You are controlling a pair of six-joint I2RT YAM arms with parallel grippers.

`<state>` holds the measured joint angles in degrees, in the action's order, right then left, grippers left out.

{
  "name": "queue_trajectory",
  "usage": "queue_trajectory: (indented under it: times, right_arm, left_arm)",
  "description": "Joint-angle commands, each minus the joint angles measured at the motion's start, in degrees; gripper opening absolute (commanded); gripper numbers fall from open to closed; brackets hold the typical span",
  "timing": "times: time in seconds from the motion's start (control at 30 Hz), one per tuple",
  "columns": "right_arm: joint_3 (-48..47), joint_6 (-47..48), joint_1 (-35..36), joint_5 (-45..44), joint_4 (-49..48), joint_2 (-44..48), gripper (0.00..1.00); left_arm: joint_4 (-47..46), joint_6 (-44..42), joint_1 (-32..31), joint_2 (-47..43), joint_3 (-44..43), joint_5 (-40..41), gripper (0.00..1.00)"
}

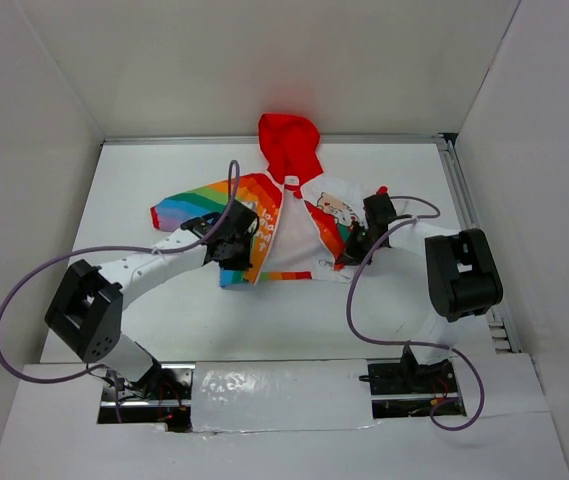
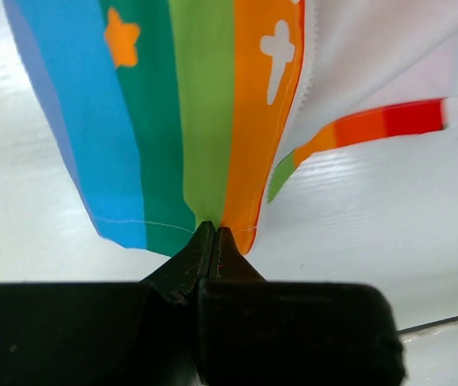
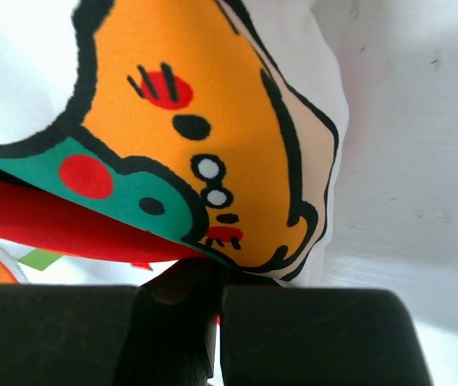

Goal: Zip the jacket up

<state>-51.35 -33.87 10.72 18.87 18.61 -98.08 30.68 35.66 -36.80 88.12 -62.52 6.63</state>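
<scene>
Small red-hooded, rainbow-striped-and-white fabric zip jacket lies on the white table, toward its far middle. Its red fabric hood is at the back, reaching the rear wall, the hem is nearest the arm bases, and the front lies open with the striped panel left and the cartoon panel right. Black two-finger left gripper is at the striped panel's near hem, pinched on its edge, and black two-finger right gripper is at the cartoon panel's near right edge, clamped on the cloth, with the open front between the two.
</scene>
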Motion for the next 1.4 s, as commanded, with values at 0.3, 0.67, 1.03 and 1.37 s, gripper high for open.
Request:
queue_trajectory:
  times: [0.3, 0.67, 1.03, 1.37]
  right_arm:
    - [-2.26, -0.85, 0.09, -10.26, 4.33, -3.43, 0.0]
    - [-2.61, -1.02, 2.37, -13.25, 5.12, -1.5, 0.0]
    - [-2.87, -0.85, 3.25, -13.51, 5.21, -1.5, 0.0]
    - [-2.17, -0.76, 3.61, -13.25, 4.68, -1.15, 0.0]
  left_arm:
    - [1.23, 4.5, -5.2, -11.74, 11.36, -8.65, 0.01]
    - [3.86, 8.46, -8.02, -4.45, 10.5, -7.16, 0.6]
    - [5.62, 9.16, -11.1, 0.46, 6.37, -6.98, 0.99]
    - [10.01, 13.29, -12.95, 8.03, 2.15, -1.1, 0.78]
